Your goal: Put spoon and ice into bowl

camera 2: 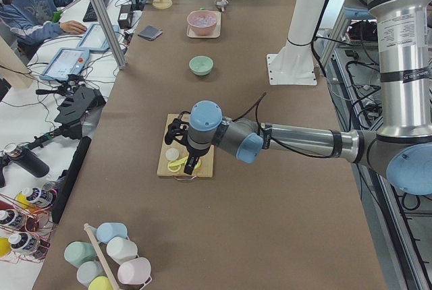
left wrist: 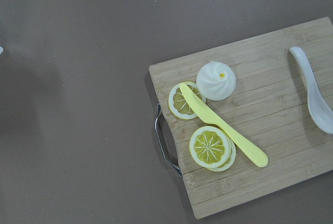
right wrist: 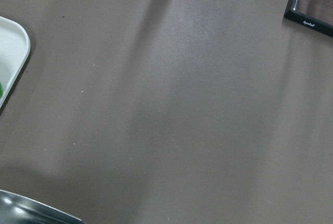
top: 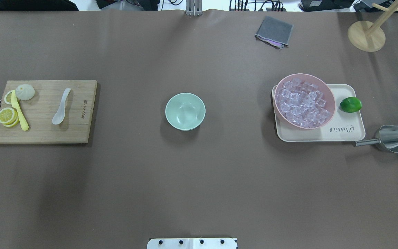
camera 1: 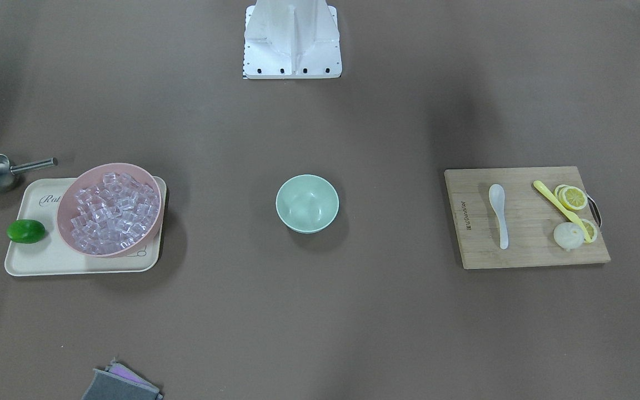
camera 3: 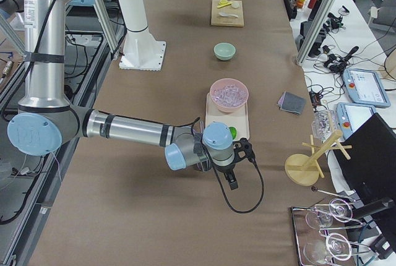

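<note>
Bare table (top: pixel 199 180) rings the bowl (top: pixel 185 111), the spoon (top: pixel 60 107) lies on the cutting board (top: pixel 78 131) at left, ice (top: pixel 302 103) fills the pink bowl (top: pixel 327 88) at right, and both arms stretch level, left gripper (camera 2: pixel 177 133) over the board's end, right gripper (camera 3: pixel 244 150) past the tray (top: pixel 323 136); I cannot tell how their jaws stand.

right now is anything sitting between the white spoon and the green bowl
Nothing visible. The spoon lies on the cutting board, and only table surface lies between the board and the bowl. The yellow knife and lemon slices sit on the spoon's far side.
</note>
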